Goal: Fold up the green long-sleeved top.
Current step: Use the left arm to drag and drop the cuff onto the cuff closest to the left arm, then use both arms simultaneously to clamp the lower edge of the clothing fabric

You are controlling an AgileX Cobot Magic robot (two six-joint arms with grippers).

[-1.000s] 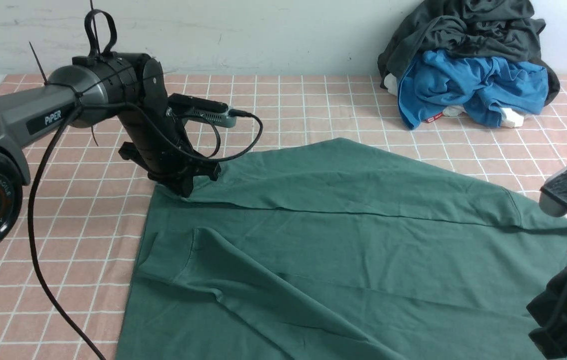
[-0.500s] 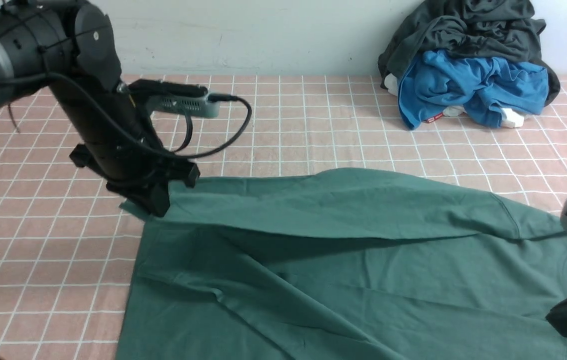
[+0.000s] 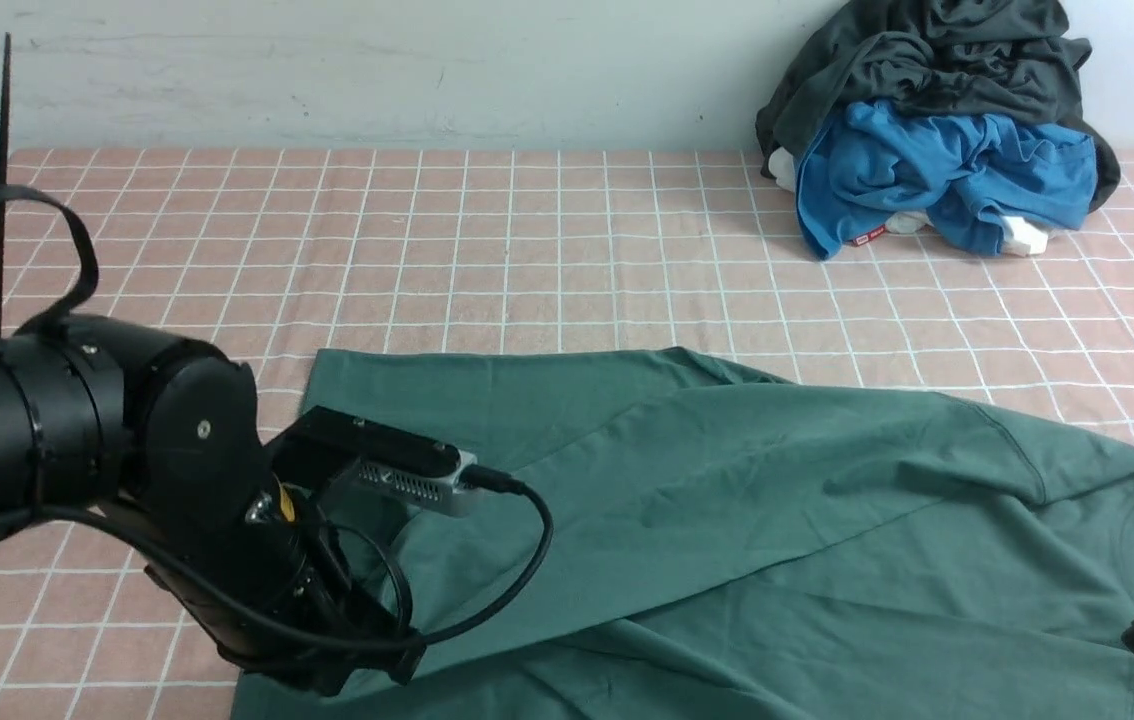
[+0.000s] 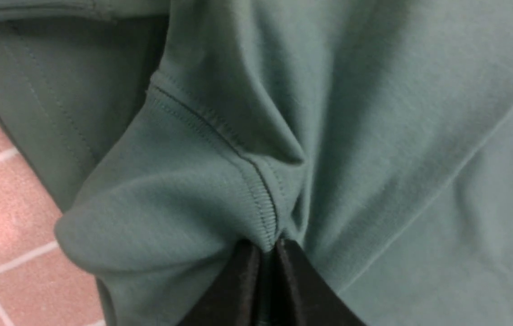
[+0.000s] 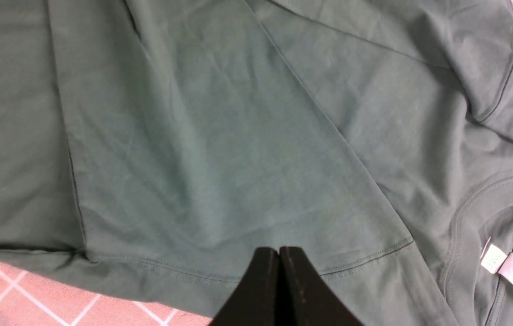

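- Folding is judged to be at an early step: the green long-sleeved top (image 3: pixel 727 520) is spread on the checked bench (image 3: pixel 527 230), nearer the robot than the heap of clothes (image 3: pixel 937 120) and well apart from it.
- One flap (image 3: pixel 687 470) is seen lying slantwise over the body of the top, ending at the corner farthest from the heap.
- At that corner a stitched hem (image 4: pixel 220 136) is pinched by the left hand (image 4: pixel 263 246), its jaws set narrow, with cloth bunched around them.
- The right hand (image 5: pixel 279 253) is closed tight over the end of the top on the heap's side, near the ribbed collar (image 5: pixel 473 203) and white neck label (image 5: pixel 507 267); no cloth is caught.
- Next, by judgement, the pinched hem must be laid flat and let go without the flap being dragged back, and the crease squared before a further fold is begun.
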